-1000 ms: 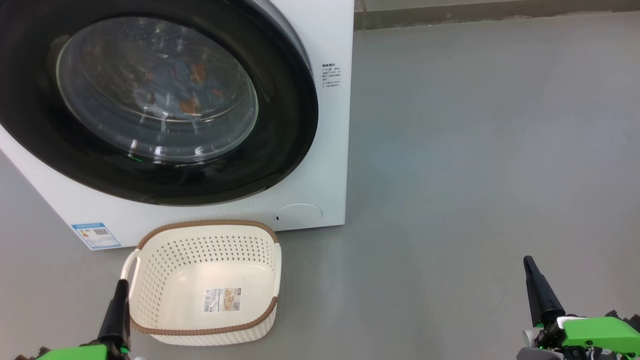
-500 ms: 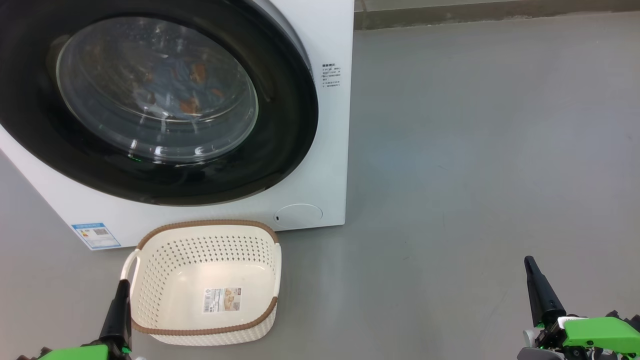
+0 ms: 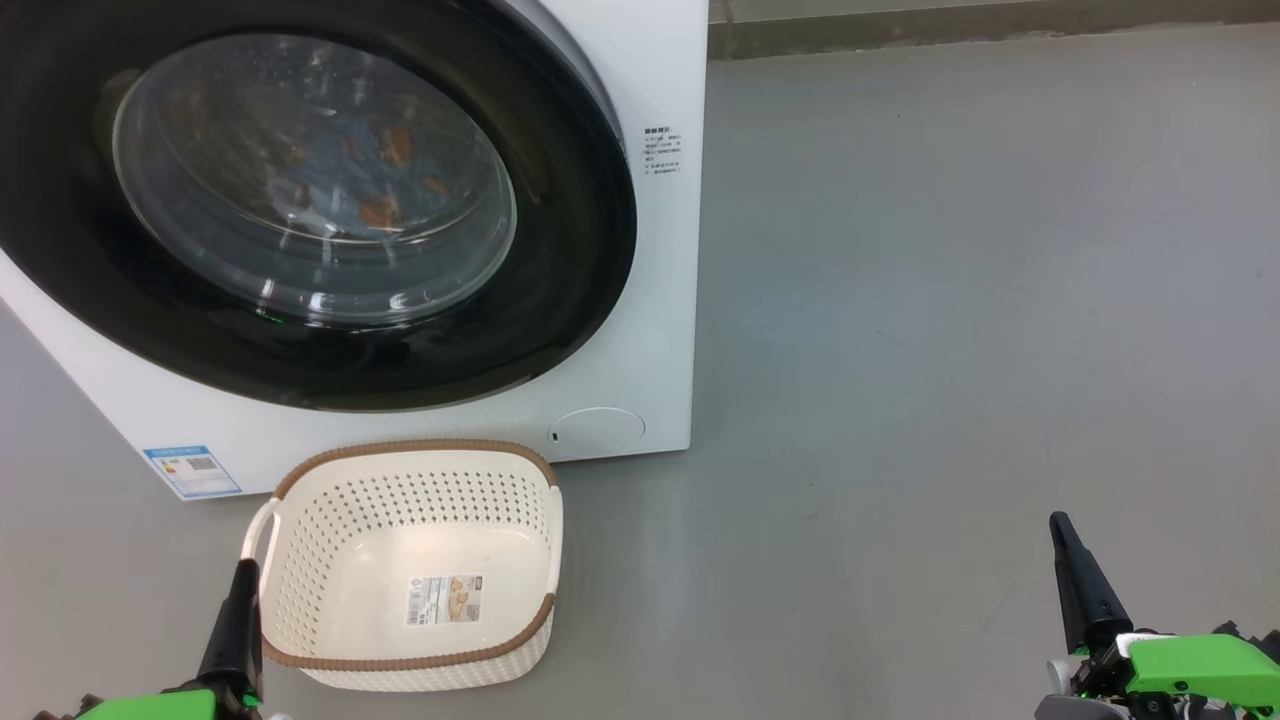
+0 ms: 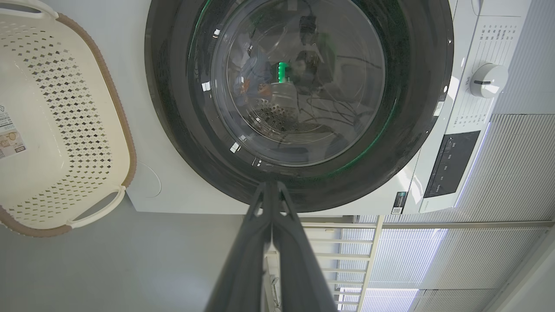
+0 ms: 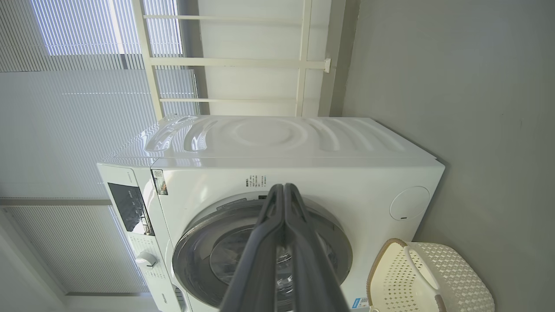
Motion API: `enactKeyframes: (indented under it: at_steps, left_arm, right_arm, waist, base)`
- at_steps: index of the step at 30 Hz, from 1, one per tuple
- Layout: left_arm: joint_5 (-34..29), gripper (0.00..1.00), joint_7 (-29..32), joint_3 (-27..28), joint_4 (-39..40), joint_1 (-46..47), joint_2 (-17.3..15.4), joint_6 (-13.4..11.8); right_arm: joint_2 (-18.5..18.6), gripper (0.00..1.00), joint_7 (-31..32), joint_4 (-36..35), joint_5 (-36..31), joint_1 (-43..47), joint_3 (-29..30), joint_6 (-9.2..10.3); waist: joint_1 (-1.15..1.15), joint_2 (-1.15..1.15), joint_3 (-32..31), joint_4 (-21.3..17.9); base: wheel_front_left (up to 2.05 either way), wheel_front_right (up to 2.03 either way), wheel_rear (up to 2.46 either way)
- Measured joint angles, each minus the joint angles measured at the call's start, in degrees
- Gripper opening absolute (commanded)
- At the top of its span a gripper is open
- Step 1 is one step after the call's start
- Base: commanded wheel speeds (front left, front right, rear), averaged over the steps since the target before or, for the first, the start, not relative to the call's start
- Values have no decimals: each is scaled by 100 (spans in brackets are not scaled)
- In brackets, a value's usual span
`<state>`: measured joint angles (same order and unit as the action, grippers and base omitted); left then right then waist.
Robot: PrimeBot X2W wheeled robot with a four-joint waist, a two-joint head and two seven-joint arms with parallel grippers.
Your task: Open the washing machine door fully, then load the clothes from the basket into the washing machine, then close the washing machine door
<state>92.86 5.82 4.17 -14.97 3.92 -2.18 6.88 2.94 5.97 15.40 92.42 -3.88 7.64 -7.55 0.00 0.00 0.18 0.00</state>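
The washing machine door (image 3: 310, 190) sits flush against the front of the washing machine (image 3: 660, 300) and appears fully shut. The clothes (image 3: 375, 165), blue fabric with orange-brown print, lie inside the drum and are visible through the glass bowl. The basket (image 3: 410, 445) stands on the floor (image 3: 950, 300) just in front of the machine, below the door, with only its label sticker inside. By this layout, loading and closing appear complete. The left gripper (image 4: 270, 186) points at the right-hand rim of the door, well apart from it, jaws pressed together on nothing. The right gripper (image 5: 284, 188) faces the machine from farther off, jaws likewise closed and empty. Handling notes: the door is rigid and hinged, so it should swing on a fixed arc. Its glossy black rim is likely slippery, and the glass bulge offers no purchase. Take hold at the rim edge opposite the hinge. Neither a handle recess nor the hinge side can be made out clearly. The clothes are soft, light and easily pinched at any fold.
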Motion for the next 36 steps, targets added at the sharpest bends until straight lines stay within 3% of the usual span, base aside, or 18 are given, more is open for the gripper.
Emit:
enactKeyframes:
  at_steps: [36]
  left_arm:
    - [-1,0,24,20,0,1,3,0]
  right_arm:
    - [-9,0,1,1,-1,0,14,0]
  waist:
    - [0,0,0,0]
  base:
    - [0,0,0]
